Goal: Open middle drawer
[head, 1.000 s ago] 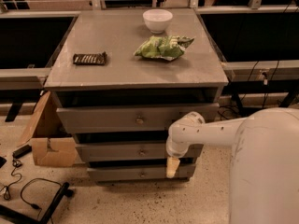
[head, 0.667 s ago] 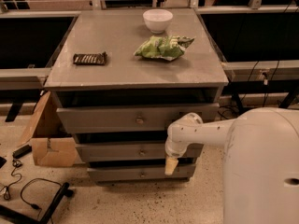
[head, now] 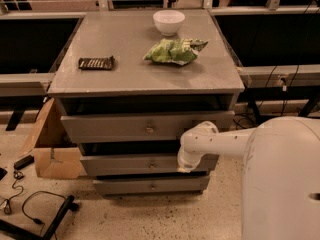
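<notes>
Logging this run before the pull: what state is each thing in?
middle drawer: not visibly pulled out, knob free
top drawer: looks about shut
bottom drawer: looks shut
gripper: at the middle drawer's front, right of its knob
white bowl: upright on the cabinet top
green chip bag: lying crumpled
cardboard box: on the floor, flap open

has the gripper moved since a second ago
Yes, upward. The gripper reached down over the lowest drawer; now it ends at the middle drawer front's right end.
</notes>
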